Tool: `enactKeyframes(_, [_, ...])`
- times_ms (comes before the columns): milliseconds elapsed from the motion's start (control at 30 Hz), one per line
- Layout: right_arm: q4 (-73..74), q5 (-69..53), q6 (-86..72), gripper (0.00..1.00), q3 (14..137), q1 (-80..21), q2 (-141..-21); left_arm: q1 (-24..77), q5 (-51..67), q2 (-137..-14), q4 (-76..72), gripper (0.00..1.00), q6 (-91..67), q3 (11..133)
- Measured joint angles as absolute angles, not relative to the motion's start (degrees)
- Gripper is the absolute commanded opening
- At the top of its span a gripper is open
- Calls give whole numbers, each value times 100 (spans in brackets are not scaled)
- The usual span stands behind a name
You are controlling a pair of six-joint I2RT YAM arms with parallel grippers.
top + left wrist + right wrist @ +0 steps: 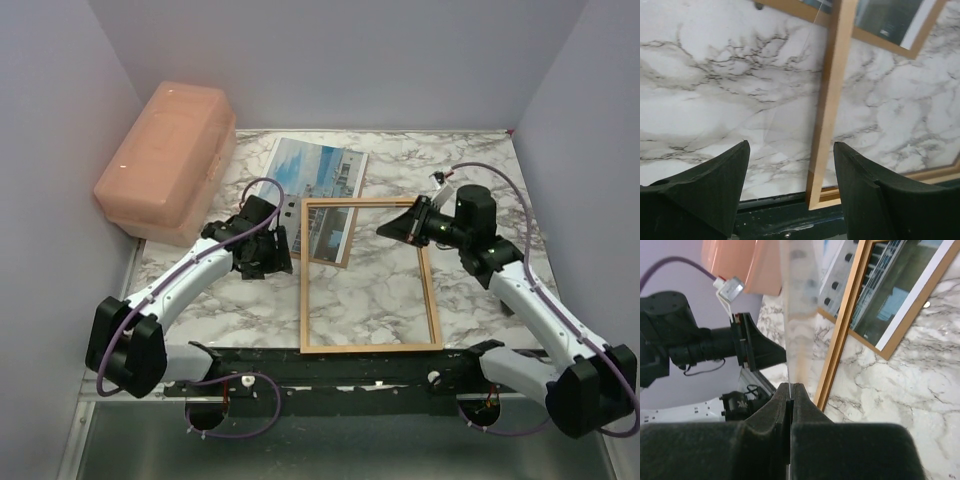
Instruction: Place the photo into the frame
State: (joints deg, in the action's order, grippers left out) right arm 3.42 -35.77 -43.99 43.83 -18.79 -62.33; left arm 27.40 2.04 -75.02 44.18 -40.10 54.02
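The orange-brown frame [370,347] lies flat mid-table; one rail [832,100] runs up the left wrist view. The photo [318,175] of a white building and blue sky lies behind it, its near corner under the frame's top-left corner [885,295]. My right gripper [385,228] hovers over the frame's far right part. It is shut [791,386] on the edge of a thin clear sheet [799,315], which rises edge-on from the jaws. My left gripper [268,258] is just left of the frame, open [791,150] and holding nothing, above the marble and the frame's left rail.
A pink plastic box [165,160] stands at the back left against the wall. A brown board edge [322,262] shows under the photo's near side. The table's dark front rail [790,220] runs just past the frame's near corner. Walls close in on three sides.
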Motion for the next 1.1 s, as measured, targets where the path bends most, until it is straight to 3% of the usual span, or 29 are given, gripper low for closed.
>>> enactKeyframes(233, [2220,-2040,-4021,0,5640,-1879,-5575,3116,526,-7673,4121,63,-4075,5680])
enactKeyframes(500, [3586,-698,-3562,0,6855,-1879,-5369,3767,290,-9400,4668,61,-4099,7172])
enactKeyframes(800, [4274,-222,-3288,0,7168,-1879,-5382,3955,-252,-10501,5498,60,-4160,7929])
enactKeyframes(1100, [4348,-196,-3210,0,7194,-1879,-5485,3924,-451,-11135,5922,44,-4001,8514])
